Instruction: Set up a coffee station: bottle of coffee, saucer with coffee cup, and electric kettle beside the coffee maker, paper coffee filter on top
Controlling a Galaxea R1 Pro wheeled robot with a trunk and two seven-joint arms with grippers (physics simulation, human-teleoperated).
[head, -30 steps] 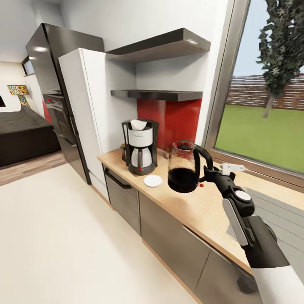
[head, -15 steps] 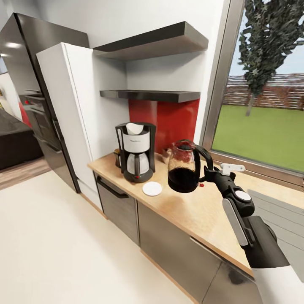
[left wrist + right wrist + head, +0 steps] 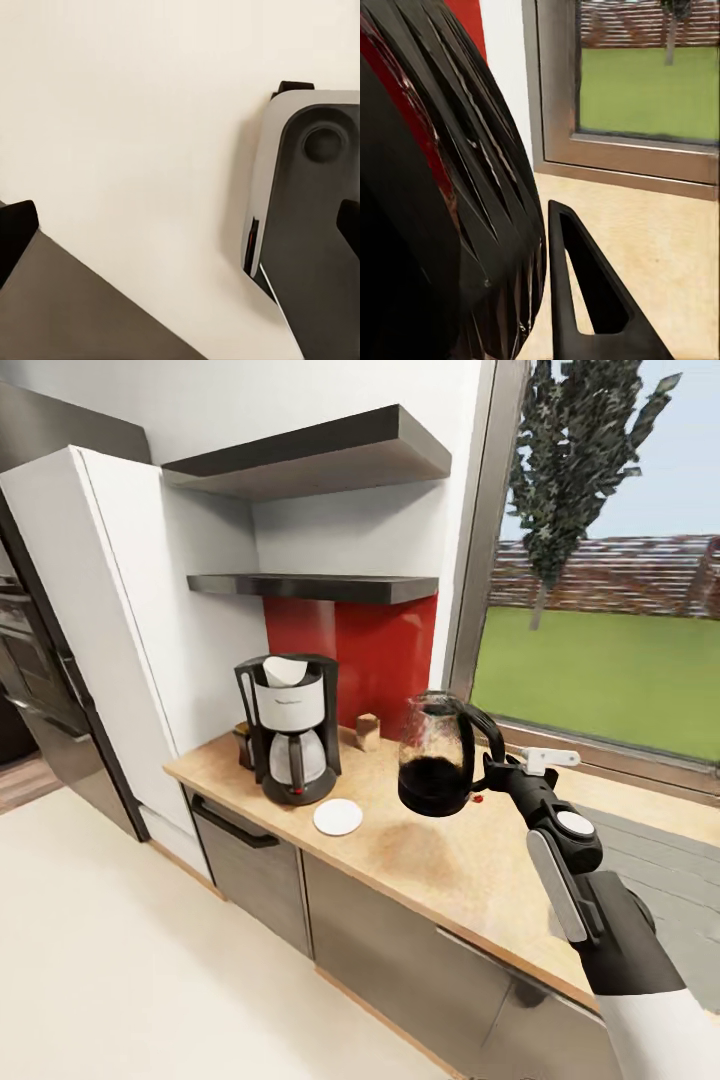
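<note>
Fingers [image 3: 497, 772] around black handle of dark-bottomed glass electric kettle [image 3: 436, 755].

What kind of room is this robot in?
It looks like a home kitchen. A coffee maker stands on a wooden countertop with grey cabinets below, there is a tall white cabinet beside it, and the right tool holds a glass kettle.

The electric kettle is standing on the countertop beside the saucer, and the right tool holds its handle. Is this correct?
Not quite. In the head view the electric kettle is lifted above the kitchen countertop, not standing on it. The right tool does hold its handle, and the saucer lies nearby.
</note>
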